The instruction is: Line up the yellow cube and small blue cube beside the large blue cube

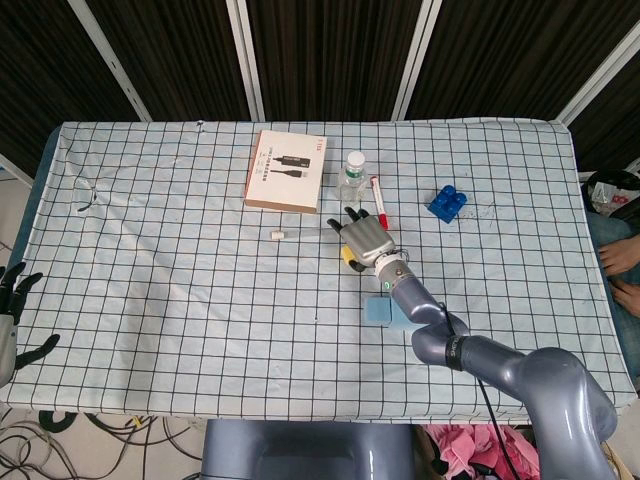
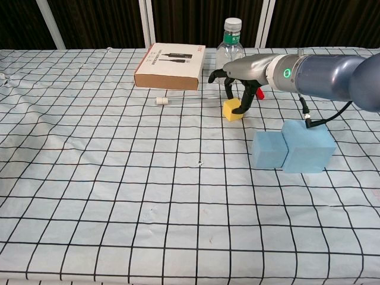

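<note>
The yellow cube (image 2: 232, 111) sits slightly tilted at the middle of the checked cloth, in front of the bottle. My right hand (image 2: 242, 72) arches over it, fingers curled down on both its sides but not pinching it. In the head view the right hand (image 1: 366, 240) covers most of the yellow cube (image 1: 351, 259). The small blue cube (image 2: 266, 150) stands against the left side of the large blue cube (image 2: 309, 148), nearer to me than the yellow cube and to its right. My left hand (image 1: 12, 300) hangs off the table's left edge with fingers spread, holding nothing.
A flat cardboard box (image 1: 285, 170), a clear bottle (image 1: 352, 178) and a red marker (image 1: 379, 201) lie behind the yellow cube. A blue toy brick (image 1: 447, 203) is at the right, a small white cylinder (image 1: 278, 235) at the left.
</note>
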`<state>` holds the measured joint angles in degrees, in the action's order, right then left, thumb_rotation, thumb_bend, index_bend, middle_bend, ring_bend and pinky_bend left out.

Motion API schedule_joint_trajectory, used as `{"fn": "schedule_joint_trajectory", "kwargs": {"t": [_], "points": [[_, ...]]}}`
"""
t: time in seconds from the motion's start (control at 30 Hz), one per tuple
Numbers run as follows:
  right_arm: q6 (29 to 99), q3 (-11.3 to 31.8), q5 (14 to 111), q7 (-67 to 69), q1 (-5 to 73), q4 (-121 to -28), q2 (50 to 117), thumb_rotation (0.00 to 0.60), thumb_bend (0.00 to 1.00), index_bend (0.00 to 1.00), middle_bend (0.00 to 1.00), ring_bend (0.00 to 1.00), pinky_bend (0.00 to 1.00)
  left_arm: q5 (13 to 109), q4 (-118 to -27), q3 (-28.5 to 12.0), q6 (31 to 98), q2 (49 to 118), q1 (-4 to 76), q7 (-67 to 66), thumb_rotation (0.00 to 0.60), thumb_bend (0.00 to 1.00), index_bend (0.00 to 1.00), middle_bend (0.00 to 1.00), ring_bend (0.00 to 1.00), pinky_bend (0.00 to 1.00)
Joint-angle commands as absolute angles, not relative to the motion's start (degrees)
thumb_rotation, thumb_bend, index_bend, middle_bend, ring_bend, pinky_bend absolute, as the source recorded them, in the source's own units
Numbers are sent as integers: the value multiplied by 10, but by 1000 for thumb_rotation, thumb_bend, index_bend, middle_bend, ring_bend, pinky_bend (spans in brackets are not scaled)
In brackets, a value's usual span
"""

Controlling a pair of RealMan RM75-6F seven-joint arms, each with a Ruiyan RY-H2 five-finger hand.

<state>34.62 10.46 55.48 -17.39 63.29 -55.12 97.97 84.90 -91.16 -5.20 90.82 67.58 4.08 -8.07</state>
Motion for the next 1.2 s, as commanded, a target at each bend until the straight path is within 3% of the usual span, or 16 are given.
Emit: {"fn": "schedule_joint_trajectory", "kwargs": {"t": [0.03, 0.77, 1.03, 1.2], "points": [[346, 105, 558, -172, 632, -549, 981, 600, 261, 115, 391, 3, 125, 849, -912, -52, 908, 676, 41, -81, 600, 114, 178, 67, 0, 0], [349, 120, 567, -155, 623, -560, 974, 600, 293, 130, 451, 36, 125, 848, -911, -53, 907, 676, 40, -81, 600, 114, 179, 67, 0, 0], [339, 129, 515, -173, 620, -642, 919, 600, 294, 139, 451, 36, 125, 848, -910, -52, 903, 676, 42, -77, 600, 114, 179, 67, 0, 0], [364, 130, 419, -212, 618, -767, 855, 600, 294, 145, 451, 36, 125, 852, -911, -49, 897, 673, 44, -67, 600, 114, 179, 67, 0, 0]]}}
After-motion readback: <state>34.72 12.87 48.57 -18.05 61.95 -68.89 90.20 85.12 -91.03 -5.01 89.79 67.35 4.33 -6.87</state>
